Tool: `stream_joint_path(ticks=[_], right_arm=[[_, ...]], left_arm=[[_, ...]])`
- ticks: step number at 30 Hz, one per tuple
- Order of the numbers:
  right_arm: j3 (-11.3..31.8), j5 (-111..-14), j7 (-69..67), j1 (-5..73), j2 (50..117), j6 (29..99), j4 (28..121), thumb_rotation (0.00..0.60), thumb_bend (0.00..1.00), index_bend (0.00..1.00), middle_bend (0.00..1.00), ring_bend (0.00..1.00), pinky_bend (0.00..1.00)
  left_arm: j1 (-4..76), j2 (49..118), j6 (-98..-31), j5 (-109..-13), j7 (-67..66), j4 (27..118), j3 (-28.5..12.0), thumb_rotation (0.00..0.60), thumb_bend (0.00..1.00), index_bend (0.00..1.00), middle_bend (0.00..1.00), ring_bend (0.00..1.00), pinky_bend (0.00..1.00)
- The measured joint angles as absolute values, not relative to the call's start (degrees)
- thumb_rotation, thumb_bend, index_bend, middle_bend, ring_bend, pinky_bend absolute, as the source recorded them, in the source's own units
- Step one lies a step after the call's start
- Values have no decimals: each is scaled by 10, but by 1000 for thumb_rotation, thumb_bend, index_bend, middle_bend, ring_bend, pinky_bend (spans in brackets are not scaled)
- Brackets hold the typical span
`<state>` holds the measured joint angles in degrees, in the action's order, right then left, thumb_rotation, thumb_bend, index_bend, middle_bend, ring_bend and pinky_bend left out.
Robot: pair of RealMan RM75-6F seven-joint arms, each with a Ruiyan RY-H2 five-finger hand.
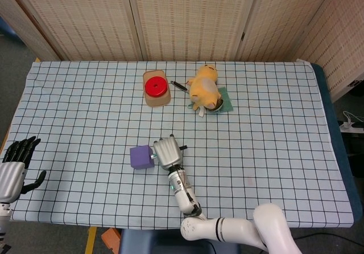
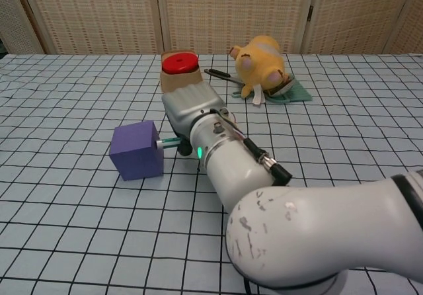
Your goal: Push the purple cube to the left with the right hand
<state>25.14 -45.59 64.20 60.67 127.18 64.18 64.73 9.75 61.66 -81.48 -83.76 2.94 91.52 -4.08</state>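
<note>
On the bench, which is covered with a white cloth printed in a black grid, the purple cube sits near the front, a bit left of the middle. It's a matte block with crisp edges, turned slightly against the grid lines. The right robot hand is right beside its right face: smooth silver metal back, dark fingers curled under, and a thin greenish rod-like bit reaching across to touch the cube in the chest view. It's pressing against the cube, not wrapped around it; fingers look curled in on the greenish rod. The glossy white forearm with a green light fills the lower right of the chest view. Further back there's a tan rounded-square cup with a flat red round lid, then a thin dark pen lying just right of it, and a fuzzy yellow plush toy flopped over a green cloth pad. The left robot hand is at the far left front edge, black fingers spread out, holding nothing, well apart from everything.
</note>
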Motion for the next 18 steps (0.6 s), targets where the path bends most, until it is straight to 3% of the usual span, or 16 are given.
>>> stream_joint_path(ticks=[7, 13, 18], right_arm=[[267, -434, 609, 656, 1298, 633, 607, 600, 439, 1000, 822, 599, 484], [237, -410, 574, 688, 1300, 647, 584, 600, 439, 1000, 822, 599, 484], [216, -420, 568, 667, 1290, 673, 588, 600, 439, 1000, 822, 599, 484]], left_arm=[[99, 614, -809, -844, 33, 914, -37, 600, 379, 0, 0, 0, 42], [98, 614, -813, -844, 37, 913, -38, 600, 379, 0, 0, 0, 42], [96, 614, -816, -850, 31, 914, -35, 600, 380, 0, 0, 0, 43]])
